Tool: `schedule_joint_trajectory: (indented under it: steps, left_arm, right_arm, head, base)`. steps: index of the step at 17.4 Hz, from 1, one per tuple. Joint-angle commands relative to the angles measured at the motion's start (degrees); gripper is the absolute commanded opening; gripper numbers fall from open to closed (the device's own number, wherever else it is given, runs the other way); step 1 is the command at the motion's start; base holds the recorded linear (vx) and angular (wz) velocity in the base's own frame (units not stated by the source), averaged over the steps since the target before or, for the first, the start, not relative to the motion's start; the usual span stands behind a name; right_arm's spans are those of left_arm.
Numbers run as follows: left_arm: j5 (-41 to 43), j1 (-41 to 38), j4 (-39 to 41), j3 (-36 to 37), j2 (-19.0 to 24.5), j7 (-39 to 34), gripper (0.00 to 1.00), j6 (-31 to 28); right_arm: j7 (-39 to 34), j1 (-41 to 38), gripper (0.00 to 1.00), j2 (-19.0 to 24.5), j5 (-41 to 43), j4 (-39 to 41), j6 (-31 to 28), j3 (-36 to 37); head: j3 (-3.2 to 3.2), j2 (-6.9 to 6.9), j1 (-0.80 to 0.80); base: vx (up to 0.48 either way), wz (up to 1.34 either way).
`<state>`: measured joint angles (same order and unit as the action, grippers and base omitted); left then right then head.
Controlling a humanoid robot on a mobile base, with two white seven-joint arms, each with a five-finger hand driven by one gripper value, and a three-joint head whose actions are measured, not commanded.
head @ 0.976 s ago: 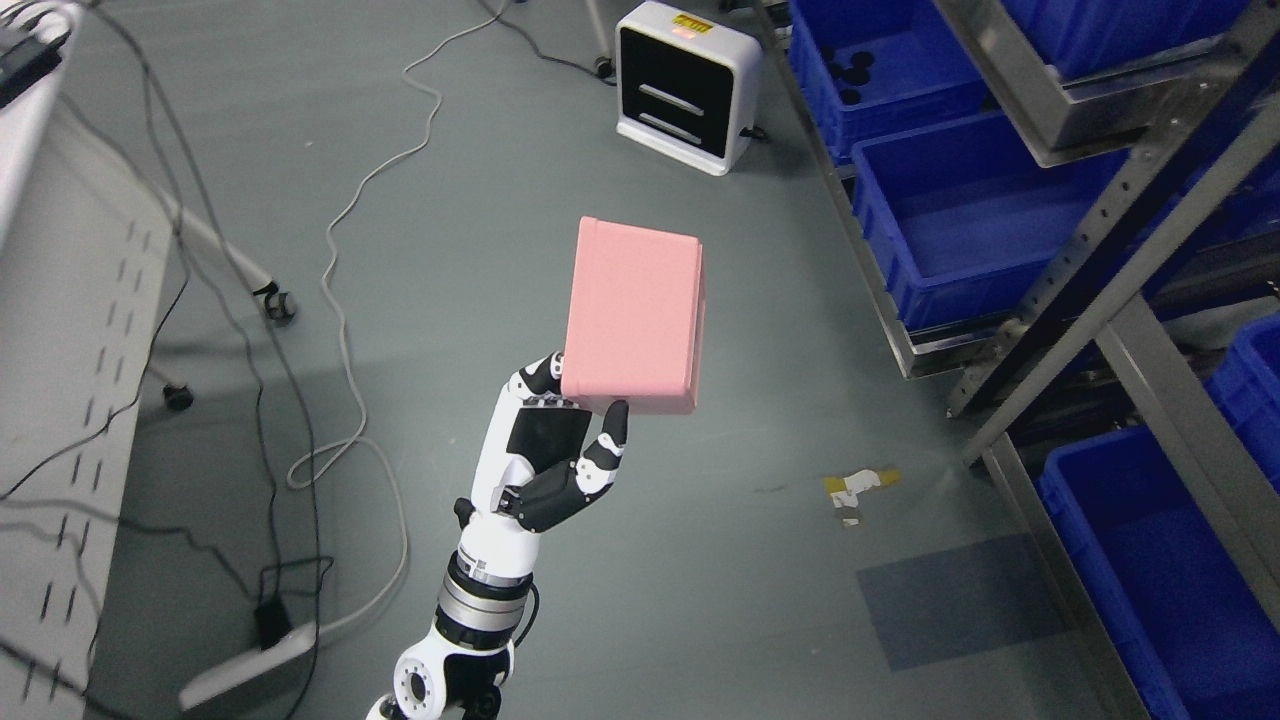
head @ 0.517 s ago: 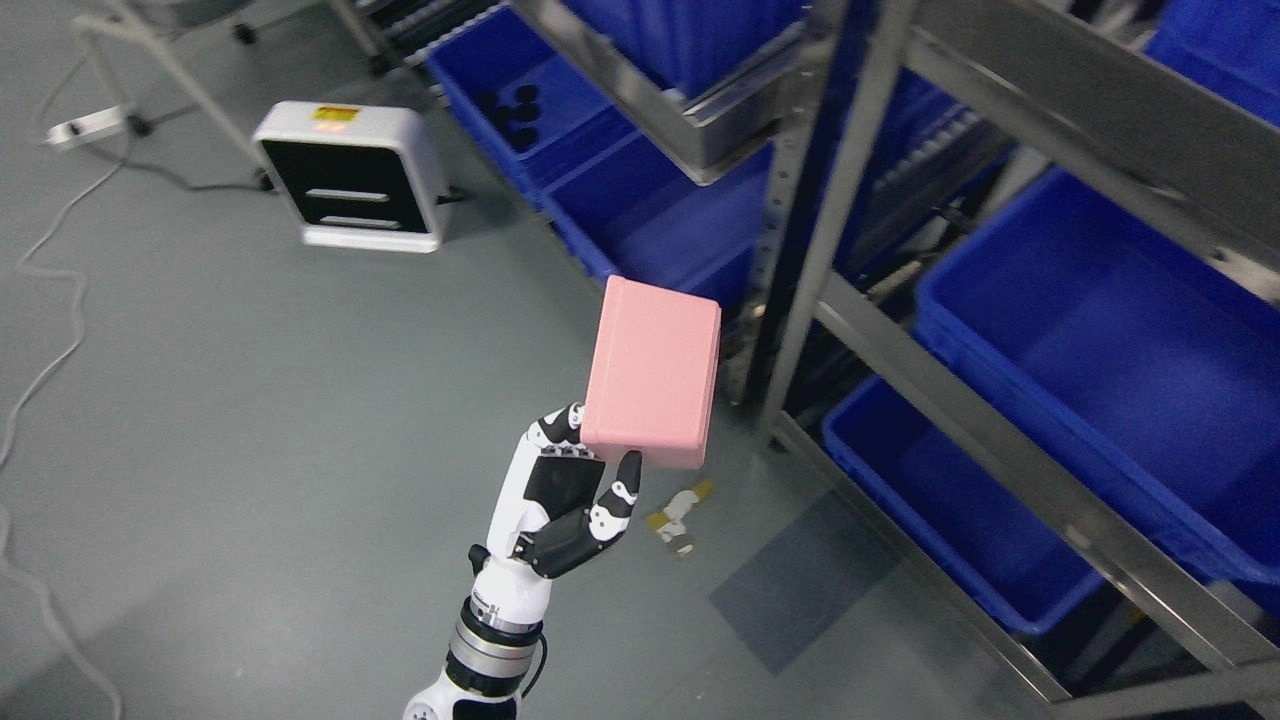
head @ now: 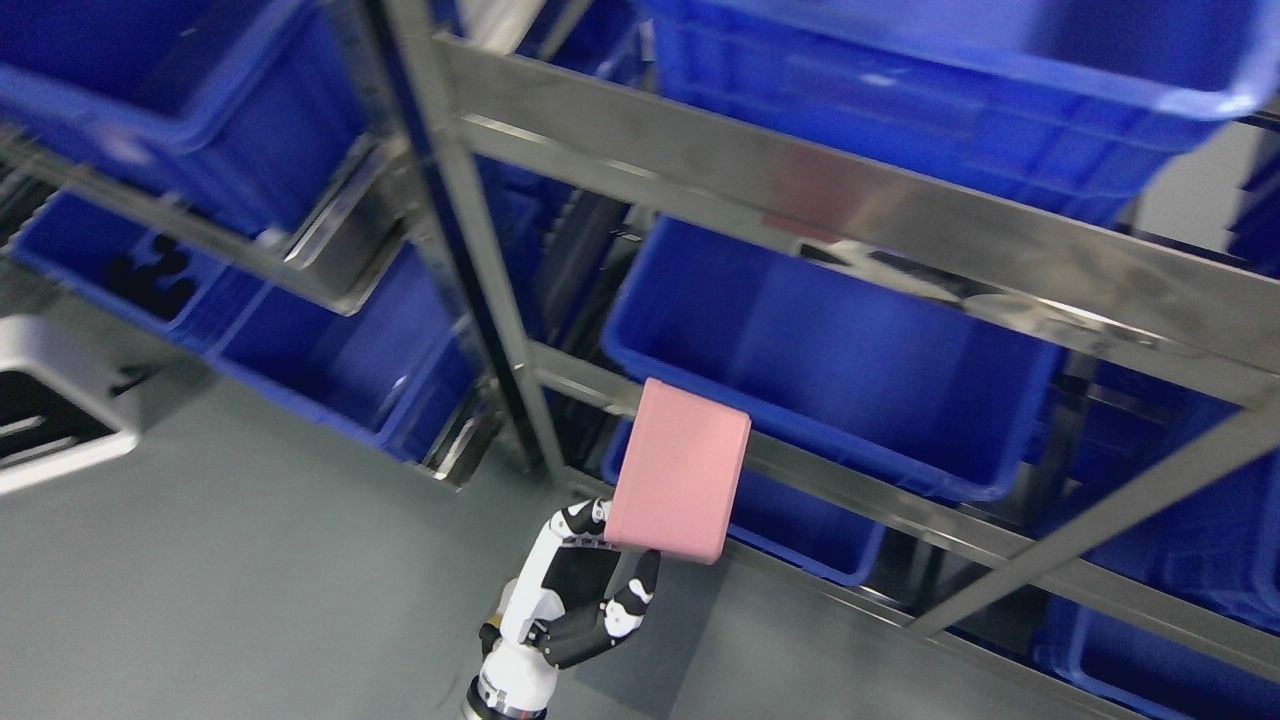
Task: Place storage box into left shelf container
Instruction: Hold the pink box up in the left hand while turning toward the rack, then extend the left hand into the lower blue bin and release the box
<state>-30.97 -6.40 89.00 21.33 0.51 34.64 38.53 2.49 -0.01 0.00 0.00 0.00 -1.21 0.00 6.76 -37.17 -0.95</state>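
Holding: left hand (head: 575, 600) rises from the bottom edge of the head view, left of the middle, its fingers (head: 632, 597) curled up around the lower end of the pink storage box (head: 678, 470).
Storage box: raised in the air above the grey floor (head: 200, 560), carried by nothing but the hand; tilted, its plain smooth face toward the camera, its top corner overlapping the lower front rail of the shelf.
Box against shelf: it stands in front of the metal shelf rack (head: 800, 190), just below the front left corner of the blue bin on the middle level; whether it touches the rail cannot be told.
Middle bin (head: 830, 370): a large open blue container behind the rail, right of the upright post (head: 480, 260).
Left bins (head: 330, 350): more blue containers left of the post; the far one by the left edge holds some dark round items (head: 160, 280), too blurred to tell.
Top bin (head: 950, 70): blue, along the upper edge of the rack.
Lower bin (head: 800, 520): blue, partly hidden behind the box, on the bottom level.
White device (head: 50, 420): at the left edge on the floor, cut off by the frame.
Writing: no readable print, brand or label on the box, bins or rack; the picture is blurred.
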Motion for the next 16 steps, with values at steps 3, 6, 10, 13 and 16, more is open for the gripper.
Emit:
schedule_joint_trajectory:
  steps: [3,6,10,13,16]
  left_arm:
    - [3.3,6.1,-6.2,-12.2,6.1,1.1,0.02,-6.9]
    - [6.8,17.9,-15.7,-13.9,9.1,5.9,0.03,-13.0]
    - [20.2,31.9,-29.5,-14.2,7.9,9.3,0.04,-15.9]
    - [26.9,39.3,-37.4,-14.0,5.8,9.3,0.04,-15.9]
    - [35.9,43.4,-42.0,-13.6,2.3,9.3,0.05,-15.9]
  right_arm:
    - [0.0,-0.5,1.0,-1.0,-0.1,1.0,0.0,0.3]
    - [0.0,-0.5,1.0,-1.0,-0.1,1.0,0.0,0.3]
    - [0.0,-0.5,1.0,-1.0,-0.1,1.0,0.0,0.3]
    - [0.0,-0.5,1.0,-1.0,-0.1,1.0,0.0,0.3]
    - [0.0,-0.5,1.0,-1.0,-0.1,1.0,0.0,0.3]
  head:
    - [0.0,0.0,0.0]
    - [0.0,0.0,0.0]
    - [0.0,0.0,0.0]
    - [0.0,0.0,0.0]
    - [0.0,0.0,0.0]
  base:
    - [0.131,-0.56]
    - [0.109,-0.49]
    - [0.079,-0.41]
    - [0.055,-0.25]
    - [0.039,-0.14]
